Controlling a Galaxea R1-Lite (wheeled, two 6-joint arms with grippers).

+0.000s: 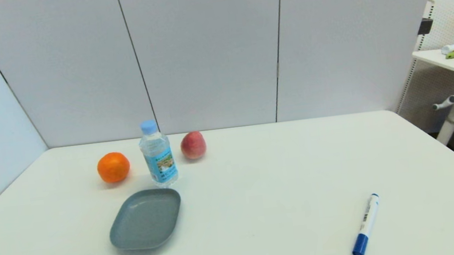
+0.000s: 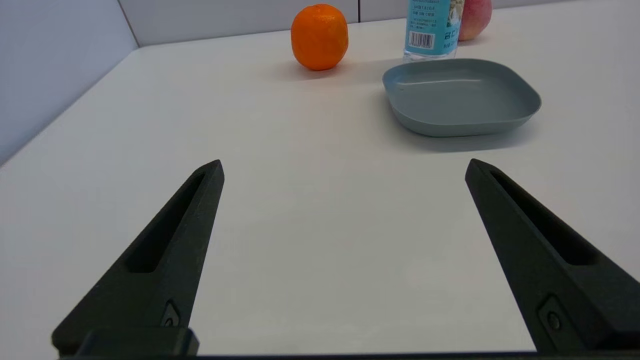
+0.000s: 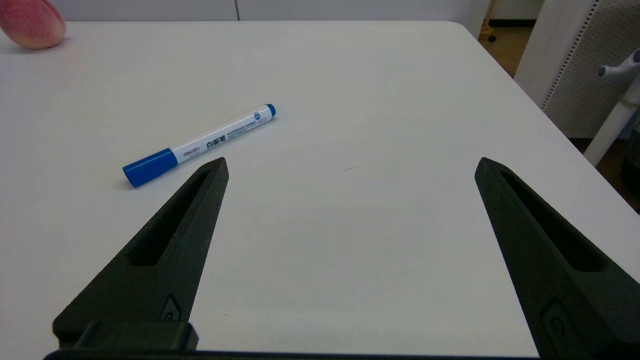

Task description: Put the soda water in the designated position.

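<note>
While jaws gape, soda water stands well ahead.

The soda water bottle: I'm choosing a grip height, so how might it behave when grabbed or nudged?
The soda water stands upright, tall and narrow, so a high push would probably tip it. Its clear plastic wall looks thin and may flex under a squeeze. It seems full, so likely fairly heavy for its size. The tray sits just in front.
</note>
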